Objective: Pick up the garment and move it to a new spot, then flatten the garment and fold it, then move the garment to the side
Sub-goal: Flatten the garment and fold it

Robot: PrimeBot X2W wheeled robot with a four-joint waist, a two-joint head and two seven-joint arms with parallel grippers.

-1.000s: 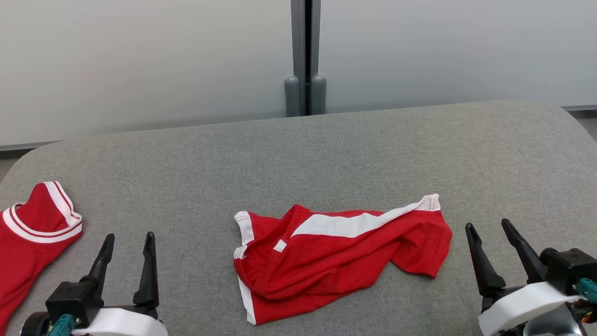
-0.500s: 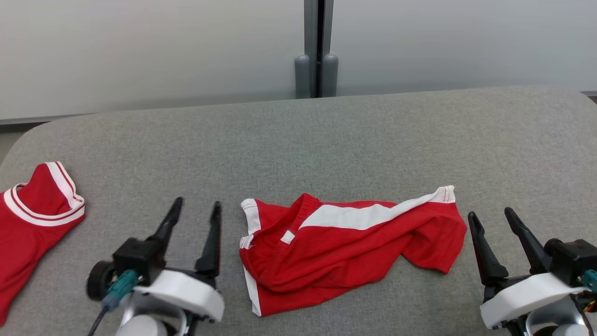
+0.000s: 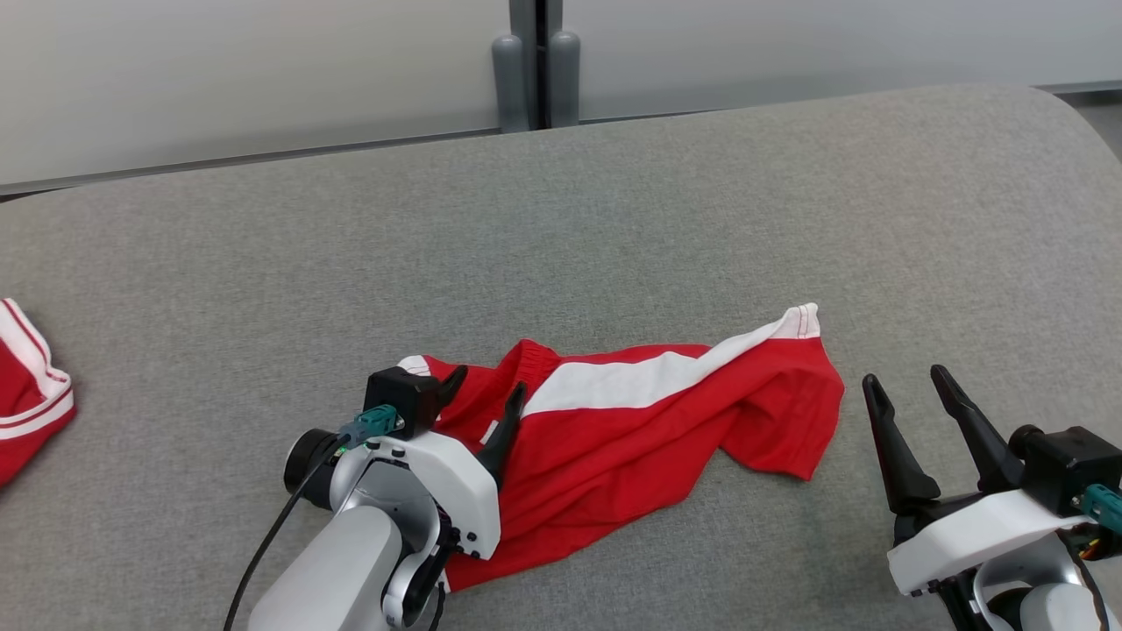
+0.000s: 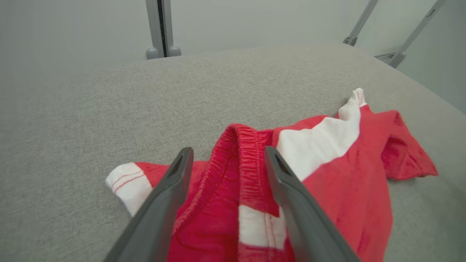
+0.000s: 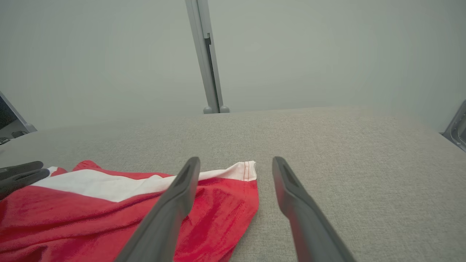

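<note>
In the head view the left gripper [image 3: 490, 380] and its pale forearm [image 3: 351, 561] cover the near-left part of the garment [image 3: 631, 438], so that corner's lie is hidden. Whether the fingers [image 4: 171, 189] touch the cloth is hard to tell; they seem to straddle the waistband [image 4: 247, 153]. A second red piece [image 3: 22, 390] is cut off by the left edge, and the bench [image 3: 701, 202] runs past three edges.

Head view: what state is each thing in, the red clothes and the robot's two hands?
Red shorts: crumpled, unfolded, lying on the grey surface.
Left hand: open, fingers either side of the shorts' waistband.
Right hand: open, empty, beside the shorts.
Second red garment: lying at the left edge, partly cut off.
</note>
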